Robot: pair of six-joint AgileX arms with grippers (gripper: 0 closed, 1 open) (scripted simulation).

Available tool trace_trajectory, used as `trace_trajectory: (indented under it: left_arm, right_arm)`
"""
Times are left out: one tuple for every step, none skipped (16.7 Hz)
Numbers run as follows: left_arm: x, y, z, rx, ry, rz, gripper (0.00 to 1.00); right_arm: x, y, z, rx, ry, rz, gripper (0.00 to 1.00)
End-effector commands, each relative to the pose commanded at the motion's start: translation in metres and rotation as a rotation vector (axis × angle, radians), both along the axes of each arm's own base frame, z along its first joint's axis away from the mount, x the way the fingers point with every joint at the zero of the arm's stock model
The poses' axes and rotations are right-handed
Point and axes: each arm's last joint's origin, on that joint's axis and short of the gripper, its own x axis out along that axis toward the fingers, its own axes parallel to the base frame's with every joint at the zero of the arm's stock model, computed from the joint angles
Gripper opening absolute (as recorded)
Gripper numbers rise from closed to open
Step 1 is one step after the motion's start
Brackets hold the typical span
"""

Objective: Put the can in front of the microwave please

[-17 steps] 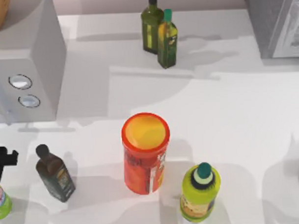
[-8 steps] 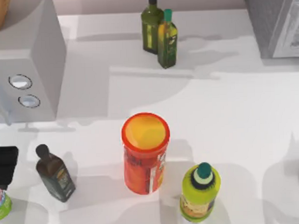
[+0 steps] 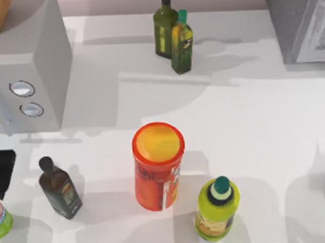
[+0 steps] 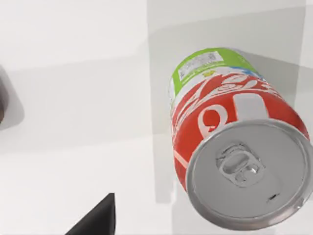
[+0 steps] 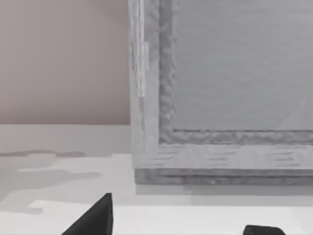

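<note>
The table (image 3: 249,150) is big and white and holds everything. The microwave (image 3: 27,62) is the biggest thing on it, a light grey box at the far left with two round silver dials on its front. At the far right stands a darker speckled grey box (image 3: 298,23) with a white panel, and the right wrist view looks straight at its side (image 5: 220,88). In the middle stands a tall orange-red canister (image 3: 157,167) with a yellow lid. Near it, toward the right, is a yellow-green bottle (image 3: 217,209) with a teal cap. At the back two green oil bottles (image 3: 173,36) stand touching each other. A small dark bottle (image 3: 59,188) stands at the left, in front of the microwave. The can (image 3: 0,218) is the smallest thing, down at the left edge of the table, a little way in front of the microwave. The left wrist view shows the can (image 4: 234,147) standing up alone, red on top and green below, with nothing touching it. The left gripper (image 3: 3,172) is the black shape at the left edge, between the microwave and the can, and I cannot tell if its fingers are wide or narrow. The right gripper is by the speckled box, and I cannot tell that one either.
</note>
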Motion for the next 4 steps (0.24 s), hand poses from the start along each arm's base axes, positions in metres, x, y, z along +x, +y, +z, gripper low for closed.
trace_trajectory:
  left_arm:
    - [0.0,0.0,0.006,0.0,0.005,-0.001,1.0]
    - [0.0,0.0,0.012,0.0,0.001,-0.001,1.0]
    - [-0.001,0.0,0.016,0.001,-0.004,-0.002,1.0]
    - [-0.001,0.0,0.018,0.0,-0.007,-0.002,1.0]
  right_arm:
    - [0.0,0.0,0.0,0.0,0.0,0.0,1.0]
    - [0.0,0.0,0.0,0.0,0.0,0.0,1.0]
    - [0.0,0.0,0.0,0.0,0.0,0.0,1.0]
    - [0.0,0.0,0.0,0.0,0.0,0.0,1.0]
